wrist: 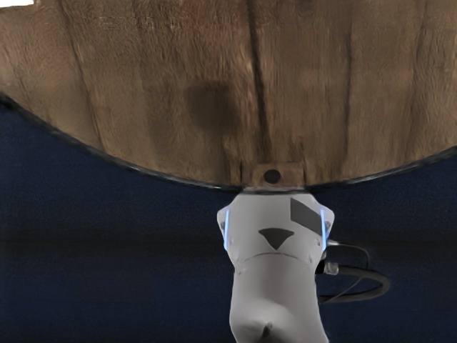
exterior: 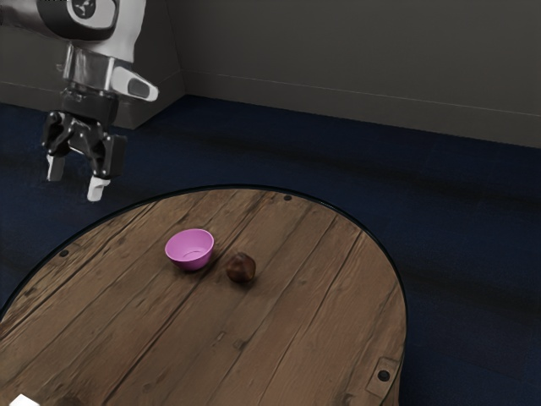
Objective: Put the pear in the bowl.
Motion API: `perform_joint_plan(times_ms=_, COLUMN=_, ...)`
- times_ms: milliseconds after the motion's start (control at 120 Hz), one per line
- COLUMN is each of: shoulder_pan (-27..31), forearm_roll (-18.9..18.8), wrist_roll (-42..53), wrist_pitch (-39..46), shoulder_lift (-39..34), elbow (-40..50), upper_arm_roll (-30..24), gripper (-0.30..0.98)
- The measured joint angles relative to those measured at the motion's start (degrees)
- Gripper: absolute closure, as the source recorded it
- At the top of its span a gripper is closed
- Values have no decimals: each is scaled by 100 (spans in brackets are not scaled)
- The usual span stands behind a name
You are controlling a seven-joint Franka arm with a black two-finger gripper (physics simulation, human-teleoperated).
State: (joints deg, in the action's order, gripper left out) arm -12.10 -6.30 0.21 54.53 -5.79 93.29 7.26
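Note:
High above the floor, off the table's edge in the exterior view's upper left, my gripper (exterior: 76,179) hangs with its two fingers apart and nothing between them. The pink bowl (exterior: 191,251) stands upright on the round table; its visible inside holds nothing. Close beside it, toward the exterior view's right, lies a dark brown rounded lump (exterior: 241,268), which looks like the pear. It rests on the wood outside the bowl.
The round wooden table (exterior: 279,338) has a dark rim. At its lower left in the exterior view are a white object (exterior: 24,400) and a partly cut-off brown patch. The wrist view has the tabletop (wrist: 307,86) and the arm's pale base (wrist: 275,286) by its edge.

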Motion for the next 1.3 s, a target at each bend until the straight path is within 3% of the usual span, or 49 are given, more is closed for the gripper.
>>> perform_joint_plan(times_ms=233, shoulder_pan=76, forearm_roll=6, wrist_roll=7, wrist_pitch=2288, shoulder_lift=618, elbow=-24, upper_arm_roll=-286, gripper=0)
perform_joint_plan(times_ms=358, shoulder_pan=26, forearm_roll=400, wrist_roll=-116, wrist_pitch=3841, shoulder_lift=1103, elbow=1345, upper_arm_roll=-358, gripper=0)
perform_joint_plan(times_ms=567, shoulder_pan=-90, forearm_roll=962, wrist_roll=-294, wrist_pitch=5821, shoulder_lift=1932, elbow=1933, upper_arm_roll=-320, gripper=0)
perform_joint_plan(times_ms=675, shoulder_pan=-85, forearm_roll=996, wrist_roll=-372, wrist_pitch=6602, shoulder_lift=2165, elbow=2001, upper_arm_roll=-251, gripper=0)
perform_joint_plan(times_ms=875, shoulder_pan=-88, forearm_roll=1011, wrist_roll=-364, wrist_pitch=7586, shoulder_lift=2443, elbow=1995, upper_arm_roll=-185, gripper=0)
perform_joint_plan(times_ms=1300, shoulder_pan=-90, forearm_roll=1111, wrist_roll=-133, wrist_pitch=8569, shoulder_lift=2994, elbow=1935, upper_arm_roll=-11, gripper=0)
